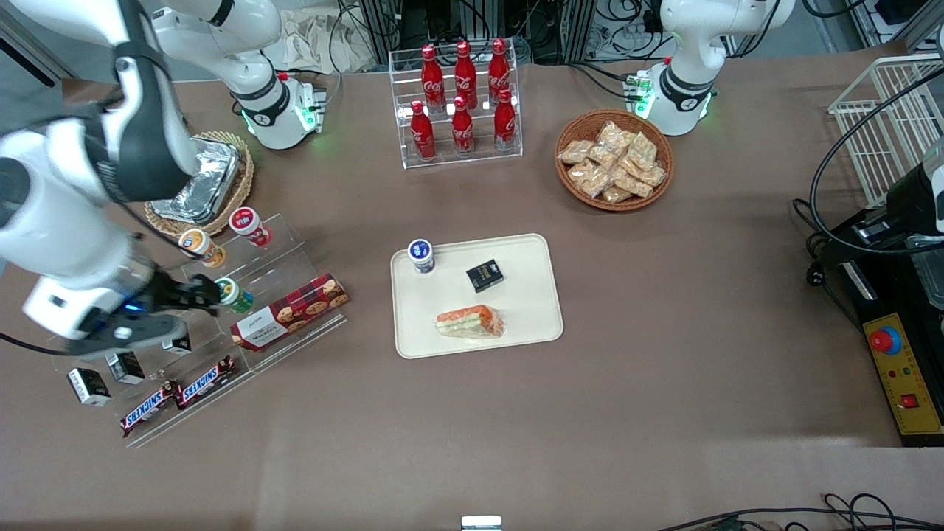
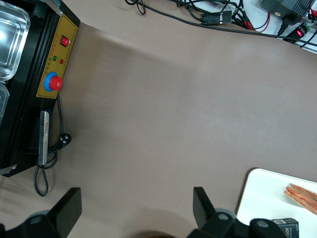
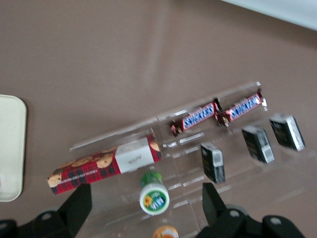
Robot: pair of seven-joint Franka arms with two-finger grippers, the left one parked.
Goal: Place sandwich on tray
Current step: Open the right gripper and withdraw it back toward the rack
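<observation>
The sandwich point(image 1: 470, 322) lies flat on the tray point(image 1: 531, 254), in the lower middle of the front view, close to the tray's rim nearest the camera. On the same tray, higher in the frame, stand a small white cup with a blue lid point(image 1: 421, 255) and a small black box point(image 1: 484, 275), both apart from the sandwich. The gripper point(image 1: 193, 292) is at the middle left of the front view, above the clear display stand point(image 1: 287, 251), well apart from the tray. Its fingers point(image 3: 77, 208) are spread wide and hold nothing. Between them, on the stand, the right wrist view shows a green-capped cup point(image 3: 154, 195), with the red cookie box point(image 3: 106, 165) just beside it.
</observation>
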